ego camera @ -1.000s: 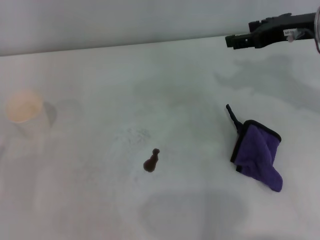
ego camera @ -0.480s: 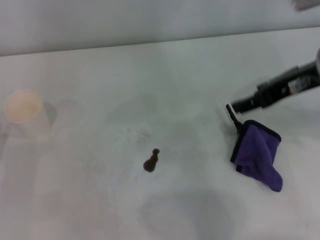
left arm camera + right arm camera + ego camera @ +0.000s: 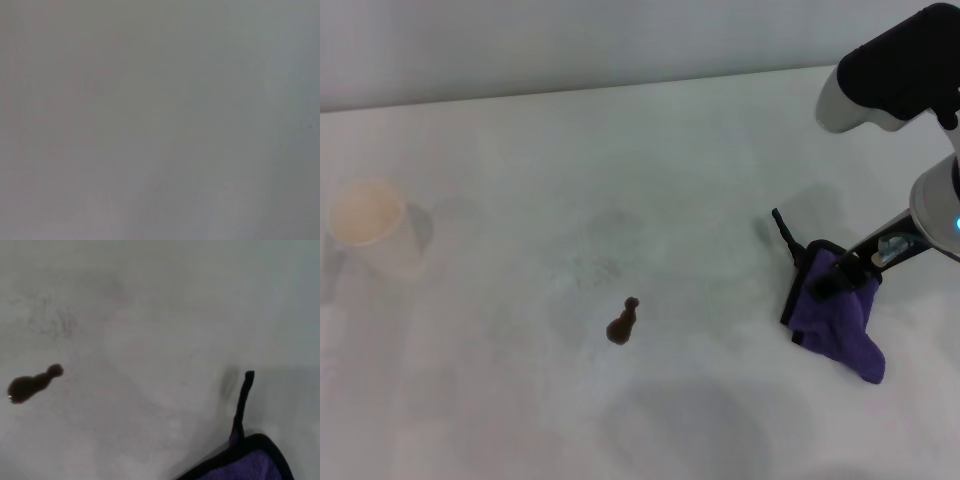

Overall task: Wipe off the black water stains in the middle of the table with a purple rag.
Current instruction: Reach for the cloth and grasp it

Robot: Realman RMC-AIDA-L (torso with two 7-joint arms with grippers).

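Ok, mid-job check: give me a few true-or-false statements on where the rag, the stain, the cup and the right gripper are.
1. The right gripper is at the purple rag. True.
2. The black water stain has been wiped off. False: it is on the table, untouched.
3. The rag covers the stain. False: it lies well to the stain's right.
4. A paper cup stands at the table's left. True.
5. The rag's black loop tail lies on the table. True.
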